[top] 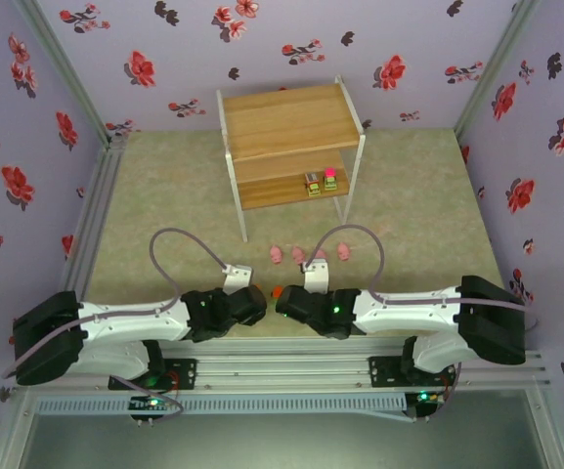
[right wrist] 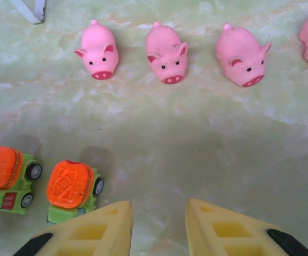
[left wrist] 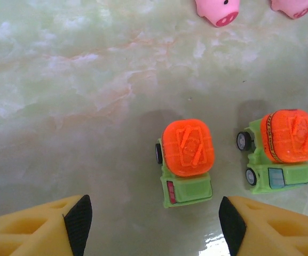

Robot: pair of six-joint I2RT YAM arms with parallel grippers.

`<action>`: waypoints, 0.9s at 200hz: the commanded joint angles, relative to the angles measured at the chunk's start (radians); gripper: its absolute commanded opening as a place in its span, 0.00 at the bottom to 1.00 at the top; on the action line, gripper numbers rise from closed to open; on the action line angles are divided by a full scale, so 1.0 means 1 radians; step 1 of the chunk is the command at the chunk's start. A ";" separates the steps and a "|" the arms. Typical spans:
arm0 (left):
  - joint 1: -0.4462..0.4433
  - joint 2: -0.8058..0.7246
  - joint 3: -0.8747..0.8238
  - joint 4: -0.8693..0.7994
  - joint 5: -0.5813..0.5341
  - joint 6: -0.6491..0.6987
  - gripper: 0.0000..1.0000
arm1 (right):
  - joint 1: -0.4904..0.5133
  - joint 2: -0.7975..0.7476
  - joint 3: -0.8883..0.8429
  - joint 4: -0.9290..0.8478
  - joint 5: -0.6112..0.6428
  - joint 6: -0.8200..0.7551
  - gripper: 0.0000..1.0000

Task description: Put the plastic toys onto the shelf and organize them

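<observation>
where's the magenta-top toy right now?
In the top view, the magenta-top toy sits on the lower board of the shelf, near its right end, with another small block just left of it.

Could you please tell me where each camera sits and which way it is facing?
Top external: above and behind the arm bases, looking down at the green marbled table, light wooden two-tier shelf, left arm and right arm.
Left wrist: faces down at two orange-topped green plastic trucks; yellow jaws at bottom.
Right wrist: faces down at a row of pink plastic pigs; yellow jaws at bottom.
Shared: both wrist views show those trucks and pigs.
</observation>
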 commanded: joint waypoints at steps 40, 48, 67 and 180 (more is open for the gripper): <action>-0.006 0.086 0.061 -0.002 -0.037 -0.049 0.65 | -0.014 -0.030 -0.027 0.016 0.016 -0.001 0.31; -0.006 0.096 0.067 -0.002 -0.036 -0.048 0.64 | -0.014 -0.035 -0.029 0.015 0.016 -0.001 0.31; -0.006 0.110 0.075 0.004 -0.034 -0.047 0.64 | -0.016 -0.044 -0.036 0.013 0.019 0.001 0.31; 0.015 0.184 0.103 0.001 -0.004 -0.076 0.60 | -0.021 -0.065 -0.055 0.013 0.019 0.003 0.28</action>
